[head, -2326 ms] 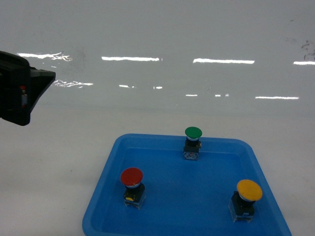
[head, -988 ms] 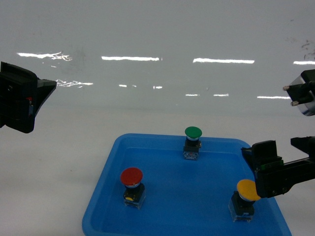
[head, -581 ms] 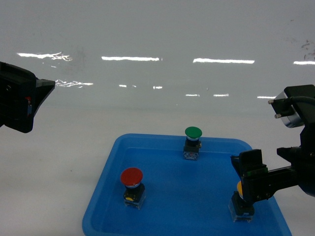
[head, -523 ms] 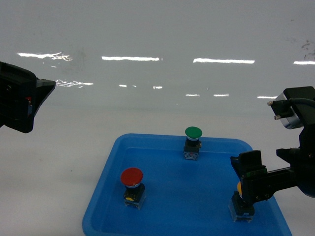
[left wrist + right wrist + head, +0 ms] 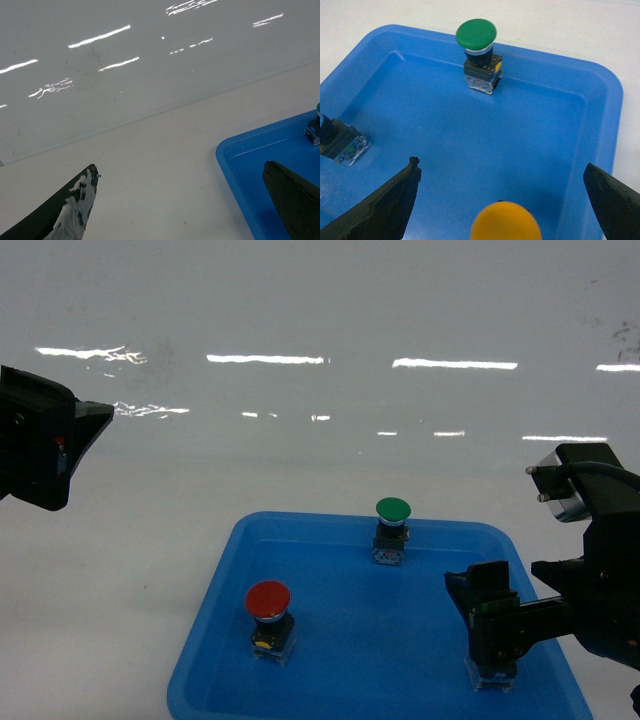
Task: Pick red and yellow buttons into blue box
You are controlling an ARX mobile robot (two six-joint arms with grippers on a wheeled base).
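The red button (image 5: 268,600) stands at the front left of a shallow blue tray (image 5: 370,630); only its clear base (image 5: 342,145) shows in the right wrist view. My right gripper (image 5: 520,612) hangs open over the yellow button, hiding its cap in the head view, where just the base (image 5: 490,674) shows. In the right wrist view the yellow cap (image 5: 506,221) lies below and between the spread fingers of the right gripper (image 5: 501,167), untouched. My left gripper (image 5: 60,445) is raised at the far left, open (image 5: 180,170) over bare table. The blue box is out of view.
A green-capped button (image 5: 392,510) (image 5: 476,34) stands at the back of the tray. The tray's corner (image 5: 250,160) shows right of the left gripper, and its right rim (image 5: 615,90) runs beside the right gripper. A glossy white wall rises behind the white table.
My right gripper came in from the right and moved left and down over the yellow button, now covering its cap in the head view. The left gripper barely shifted.
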